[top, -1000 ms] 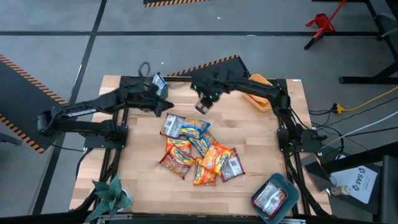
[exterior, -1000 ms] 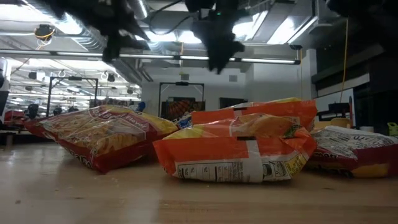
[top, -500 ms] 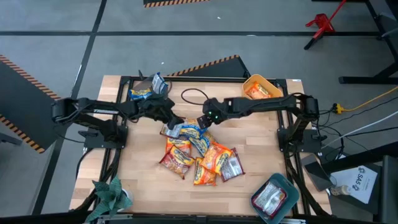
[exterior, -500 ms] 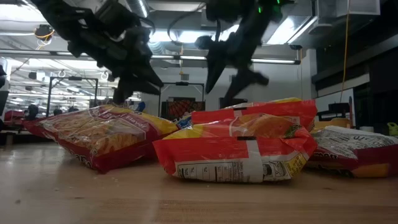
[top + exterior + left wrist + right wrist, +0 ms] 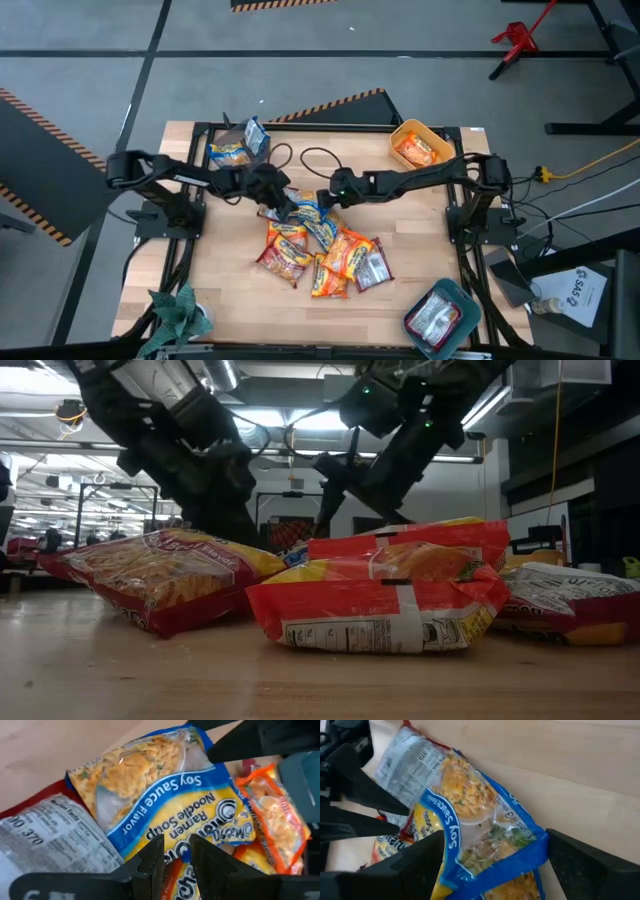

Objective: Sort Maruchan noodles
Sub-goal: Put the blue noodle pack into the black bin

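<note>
We see both arms reaching in over the wooden worktop (image 5: 230, 290) to the far end of the heap of Maruchan noodles (image 5: 318, 245) lying at its middle.

The right pincer (image 5: 326, 199) hangs low over a blue-and-yellow soy sauce packet (image 5: 480, 827) at the top of the heap, its two fingers spread wide to either side of the packet and closed on nothing. The left pincer (image 5: 283, 206) comes in from the other side and sits just above the same blue packet, beside a silver-grey packet (image 5: 47, 840). Its fingers (image 5: 150, 862) stand only a narrow gap apart and grip nothing.

In the low view an orange packet (image 5: 385, 600) lies nearest the camera, with a red-edged packet (image 5: 160, 575) beside it.

Around the worktop, a yellow bin (image 5: 404, 131) at the far right corner holds an orange packet, a teal bin (image 5: 465, 298) at the near right corner holds a silver-grey one, and blue-and-yellow packets (image 5: 240, 145) lie at the far left corner.
</note>
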Motion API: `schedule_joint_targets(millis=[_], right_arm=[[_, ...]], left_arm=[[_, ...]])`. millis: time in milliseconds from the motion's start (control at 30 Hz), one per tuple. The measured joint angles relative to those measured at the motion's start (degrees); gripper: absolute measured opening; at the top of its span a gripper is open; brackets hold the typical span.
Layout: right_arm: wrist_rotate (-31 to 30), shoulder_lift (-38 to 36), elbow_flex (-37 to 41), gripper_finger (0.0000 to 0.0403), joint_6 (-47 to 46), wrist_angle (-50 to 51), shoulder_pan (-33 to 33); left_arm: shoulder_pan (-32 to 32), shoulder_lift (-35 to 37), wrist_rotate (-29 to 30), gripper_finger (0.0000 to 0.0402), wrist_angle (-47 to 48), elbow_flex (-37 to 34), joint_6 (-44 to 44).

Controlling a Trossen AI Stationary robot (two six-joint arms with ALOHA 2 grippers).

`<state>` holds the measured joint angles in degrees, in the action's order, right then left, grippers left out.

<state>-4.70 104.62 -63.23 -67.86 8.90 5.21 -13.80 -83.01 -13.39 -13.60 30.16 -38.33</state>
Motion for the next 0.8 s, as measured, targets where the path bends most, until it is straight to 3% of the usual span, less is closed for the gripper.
schedule_joint_targets(millis=[233,367,800], right_arm=[[3.1,4.9,-0.1,0.0327,-1.3,-10.3,0.0],[2.9,5.1,-0.1,0.0300,-1.3,-11.3,0.0],[3.9,5.1,-0.2,0.0082,0.8,-10.3,0.6]], left_arm=[[1.2,-4.4,0.7,0.0089,-2.4,0.0,-0.4],[1.3,-5.3,0.8,0.0089,-3.0,0.1,-0.3],[1.2,-5.1,0.9,0.0089,-5.4,0.0,-2.1]])
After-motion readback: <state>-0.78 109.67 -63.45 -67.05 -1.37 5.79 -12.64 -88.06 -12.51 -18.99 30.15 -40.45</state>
